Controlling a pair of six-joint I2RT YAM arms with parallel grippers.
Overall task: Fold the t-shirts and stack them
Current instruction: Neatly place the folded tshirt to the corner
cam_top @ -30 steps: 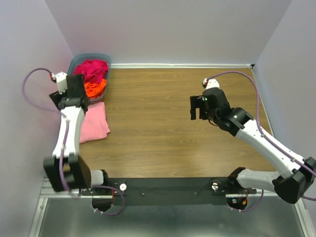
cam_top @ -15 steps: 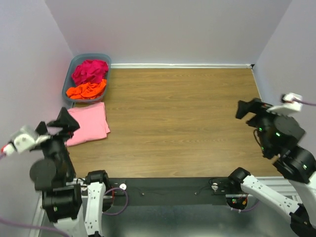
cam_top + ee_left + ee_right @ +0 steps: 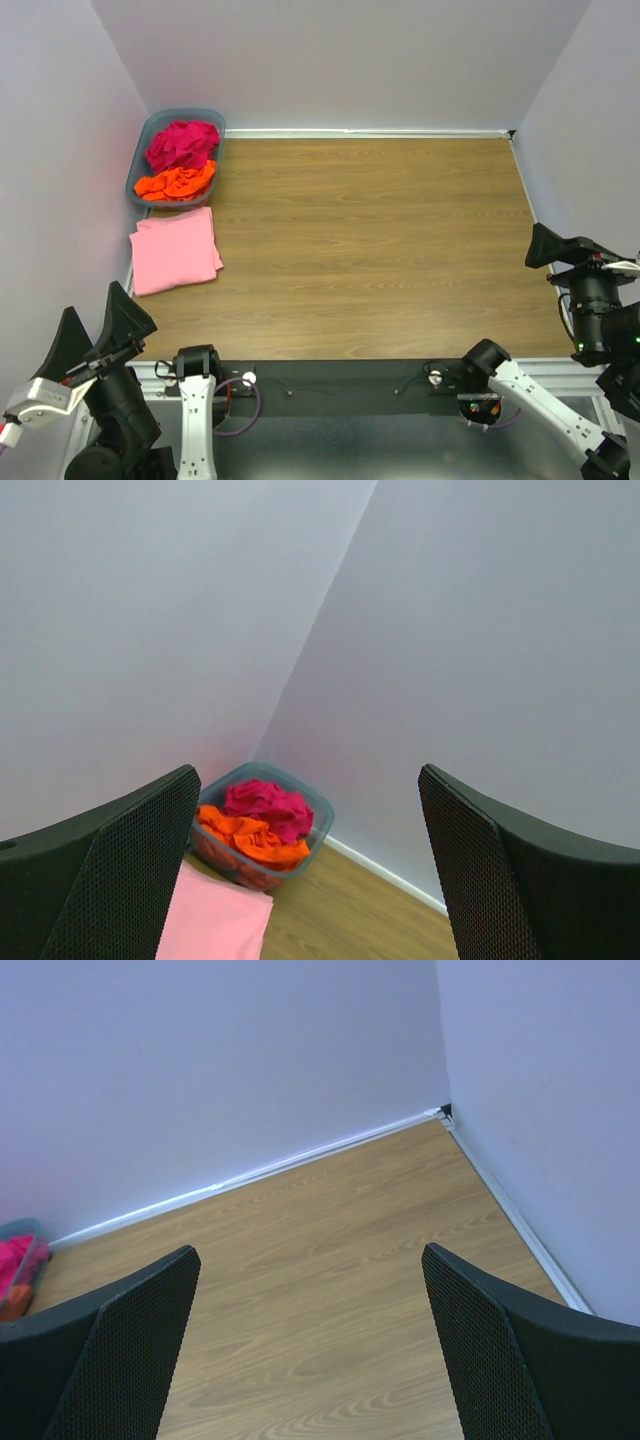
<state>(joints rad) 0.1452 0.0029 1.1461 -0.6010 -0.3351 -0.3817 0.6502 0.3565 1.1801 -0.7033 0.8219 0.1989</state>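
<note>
my left gripper (image 3: 309, 772) and right gripper (image 3: 308, 1253) wide open, holding nothing. pink shirt (image 3: 175, 250) folded at table (image 3: 380, 230) left edge; magenta shirt (image 3: 183, 142) and orange shirt (image 3: 177, 183) in basket (image 3: 150, 125), far-left corner.

A light pink t-shirt (image 3: 175, 250) lies folded flat at the left edge of the wooden bench (image 3: 360, 240). Just behind it, in the far left corner, a grey-blue basket (image 3: 186, 112) holds a crumpled magenta t-shirt (image 3: 182, 143) and an orange t-shirt (image 3: 177, 183). The left claw (image 3: 95, 312) hangs off the near left corner, fingers spread, empty. The right claw (image 3: 560, 250) sits past the right edge.
</note>
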